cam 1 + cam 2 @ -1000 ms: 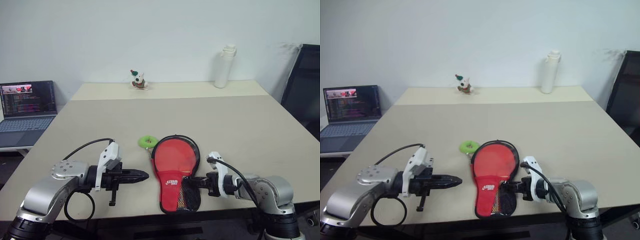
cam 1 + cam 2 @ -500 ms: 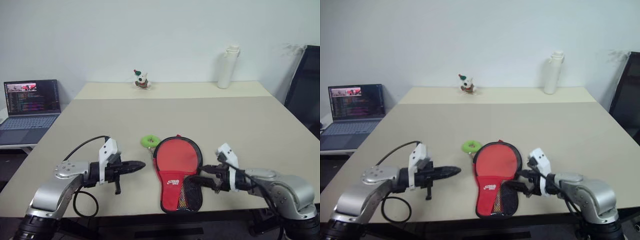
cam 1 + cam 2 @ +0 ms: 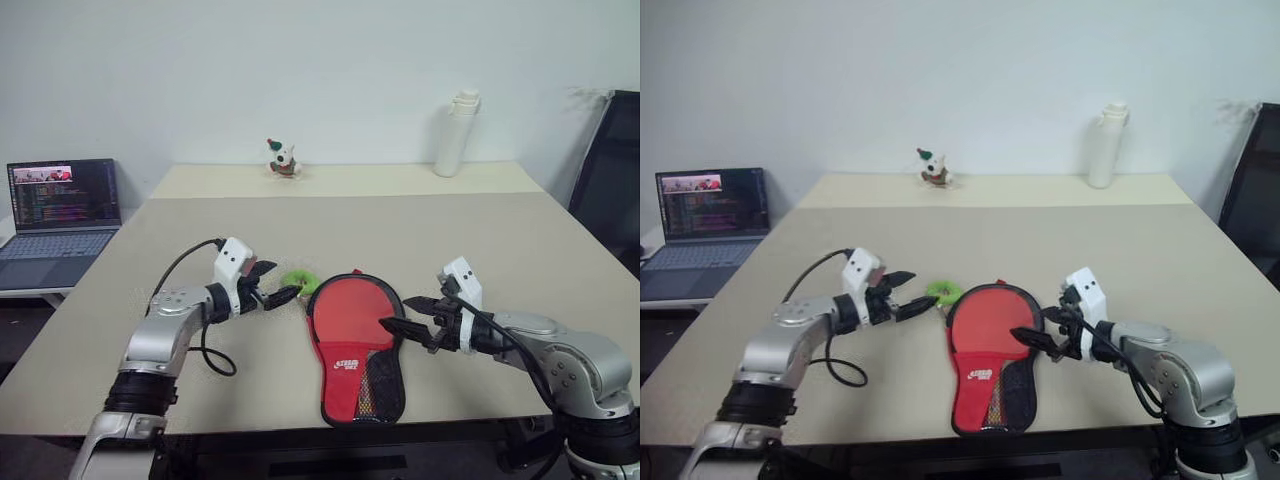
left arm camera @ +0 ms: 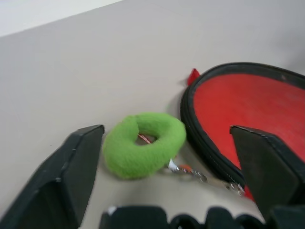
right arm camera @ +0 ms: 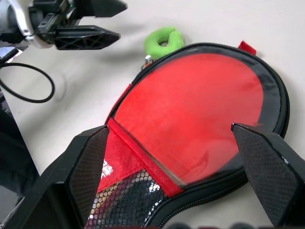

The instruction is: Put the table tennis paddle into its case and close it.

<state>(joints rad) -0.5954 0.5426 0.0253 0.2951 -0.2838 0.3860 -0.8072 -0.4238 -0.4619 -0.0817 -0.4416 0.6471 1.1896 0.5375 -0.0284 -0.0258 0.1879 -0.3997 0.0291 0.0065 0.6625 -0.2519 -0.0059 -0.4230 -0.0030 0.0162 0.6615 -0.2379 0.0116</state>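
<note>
1 case (image 3: 352,340), 1 green ring (image 3: 297,282) — 2 end effectors spread

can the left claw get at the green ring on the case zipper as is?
Probably yes. The left claw is open and right beside the green ring, which lies on bare table next to the case, nothing between.

Looks like I'm in an office: big beige counter (image 3: 470,250), open laptop showing code (image 3: 62,205), black office chair (image 3: 608,180), plain white wall (image 3: 300,70).

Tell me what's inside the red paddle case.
Nothing in the main compartment shows: the case lies flat on the table, red side up, its cover hiding that part. Something colourful shows through its mesh pocket.
</note>
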